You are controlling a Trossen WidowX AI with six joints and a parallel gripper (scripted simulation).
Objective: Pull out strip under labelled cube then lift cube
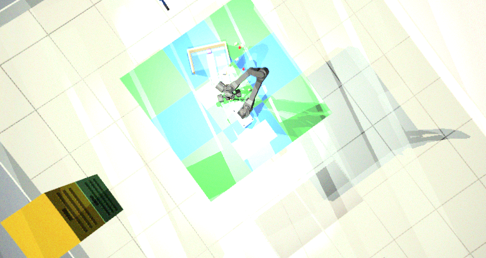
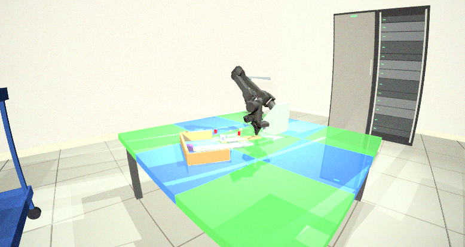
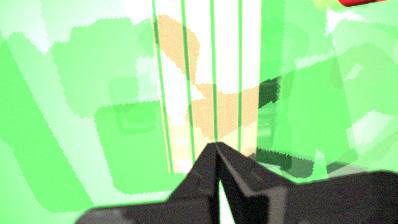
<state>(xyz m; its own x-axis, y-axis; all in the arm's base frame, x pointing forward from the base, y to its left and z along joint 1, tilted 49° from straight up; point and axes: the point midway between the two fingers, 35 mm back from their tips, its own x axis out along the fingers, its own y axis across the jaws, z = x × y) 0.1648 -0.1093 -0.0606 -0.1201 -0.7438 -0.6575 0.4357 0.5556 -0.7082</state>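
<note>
A white labelled cube point(image 2: 222, 137) appears to rest at the far end of a flat pale tan strip point(image 2: 248, 137) point(image 3: 226, 112), beside the wooden frame. Thin green lines run along the strip in the wrist view. A second, whitish strip point(image 2: 214, 146) point(image 1: 211, 64) runs into the frame, with a purple block point(image 2: 189, 147) point(image 1: 208, 51) at its far end. My gripper point(image 3: 214, 149) point(image 2: 257, 133) is shut with nothing seen between the fingers. Its tips are down at the near end of the tan strip; glare hides whether they touch it. The cube is outside the wrist view.
A wooden frame point(image 1: 207, 47) point(image 2: 208, 157), open on one side, stands around the whitish strip's far part. Red cylinders point(image 1: 243, 69) point(image 2: 239, 133) point(image 3: 362, 2) stand beside the tan strip. A pale upright block point(image 2: 277, 119) is near the arm's base.
</note>
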